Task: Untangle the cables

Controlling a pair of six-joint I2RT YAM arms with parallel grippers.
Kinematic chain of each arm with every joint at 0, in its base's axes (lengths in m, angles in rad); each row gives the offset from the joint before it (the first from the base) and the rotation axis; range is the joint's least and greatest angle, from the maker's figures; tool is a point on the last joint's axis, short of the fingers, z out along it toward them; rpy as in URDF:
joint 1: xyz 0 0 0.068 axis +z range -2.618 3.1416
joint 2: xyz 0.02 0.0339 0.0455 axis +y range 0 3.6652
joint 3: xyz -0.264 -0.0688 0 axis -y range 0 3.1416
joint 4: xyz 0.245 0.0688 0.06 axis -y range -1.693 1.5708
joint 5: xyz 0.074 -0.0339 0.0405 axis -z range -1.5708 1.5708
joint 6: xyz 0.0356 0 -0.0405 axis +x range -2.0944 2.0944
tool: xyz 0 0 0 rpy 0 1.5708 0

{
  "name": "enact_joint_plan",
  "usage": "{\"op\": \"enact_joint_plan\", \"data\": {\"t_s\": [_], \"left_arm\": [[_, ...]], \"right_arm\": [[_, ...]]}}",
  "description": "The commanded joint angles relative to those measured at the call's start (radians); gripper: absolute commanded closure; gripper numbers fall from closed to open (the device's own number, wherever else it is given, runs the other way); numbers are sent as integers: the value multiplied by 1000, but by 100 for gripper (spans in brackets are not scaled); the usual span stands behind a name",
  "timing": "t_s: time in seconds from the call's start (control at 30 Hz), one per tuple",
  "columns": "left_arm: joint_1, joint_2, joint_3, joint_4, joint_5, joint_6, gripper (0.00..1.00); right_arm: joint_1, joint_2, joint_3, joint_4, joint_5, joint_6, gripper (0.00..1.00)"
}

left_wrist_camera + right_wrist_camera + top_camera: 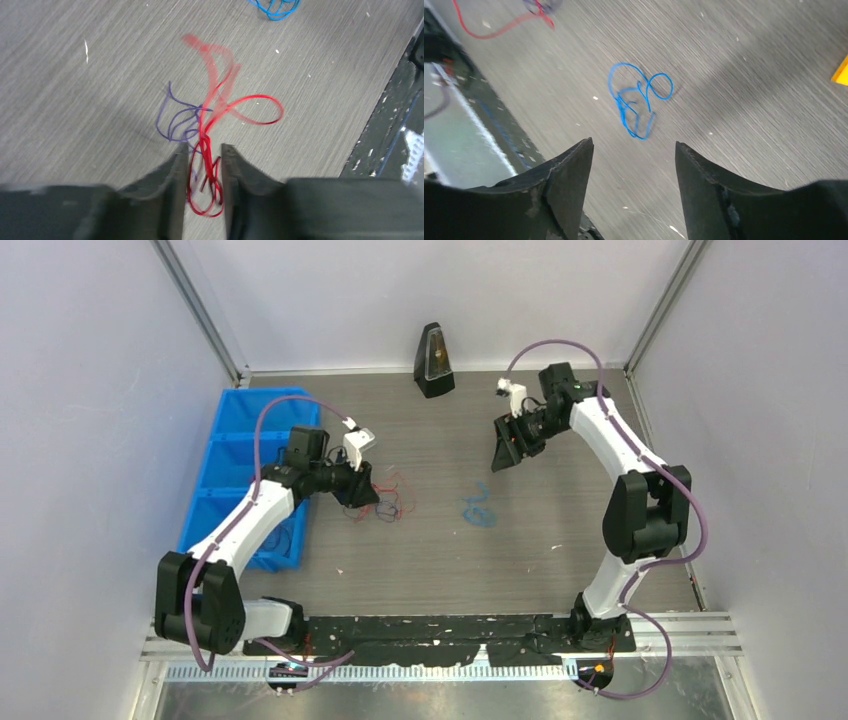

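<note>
**While red is in the air over purple, blue lies on its own**

Since everything here is easiest to place off the blue bin (pixel 240 465), I'll go from that. Count first: three cables, two grippers, one bin, and one black wedge-shaped thing (pixel 434 360).

The red cable (pixel 218 82) is in the air over the purple cable (pixel 180 120), which lies on the table (pixel 560 500), just beside the bin's open-table side. The left gripper (pixel 205 147) is up above the table with the red one. Its jaws are parted only a sliver, and a few red loops lie in the gap with room around them, so it looks more like loose than pinched. One red loop is smeared in the wrist view. Purple curls out on one side of the fingers and I can't tell if it reaches in between them.

The blue cable (pixel 636 102) is a separate squiggle of its own, farther out from the bin than the other two and well apart from them. The right gripper (pixel 634 145) hangs above the table farther still from the bin, jaws spread wide, nothing in them, blue cable framed between its fingers.

The wedge thing stands by the back wall, farther back than the bin.
</note>
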State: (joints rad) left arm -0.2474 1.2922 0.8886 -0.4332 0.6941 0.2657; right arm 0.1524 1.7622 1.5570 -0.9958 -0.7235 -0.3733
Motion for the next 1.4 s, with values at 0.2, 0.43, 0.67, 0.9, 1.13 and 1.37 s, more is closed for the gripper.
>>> {"op": "enact_joint_plan", "data": {"t_s": [0.2, 0.43, 0.67, 0.9, 1.13, 1.37], "left_arm": [[18, -150, 41, -12, 33, -12, 23], [54, -298, 19, 64, -62, -47, 9], [133, -391, 11, 138, -124, -188, 4], [138, -378, 78, 138, 53, -141, 4], [-41, -288, 182, 139, 102, -78, 1], [-173, -184, 210, 322, 16, -269, 0]], "right_arm": [[216, 51, -114, 116, 378, -50, 25], [298, 198, -109, 160, 443, -19, 23], [297, 206, -52, 135, 402, -63, 83], [227, 29, 140, 111, -52, -3, 95], [260, -55, 227, 350, -272, 268, 95], [323, -72, 268, 460, -291, 352, 94]]}}
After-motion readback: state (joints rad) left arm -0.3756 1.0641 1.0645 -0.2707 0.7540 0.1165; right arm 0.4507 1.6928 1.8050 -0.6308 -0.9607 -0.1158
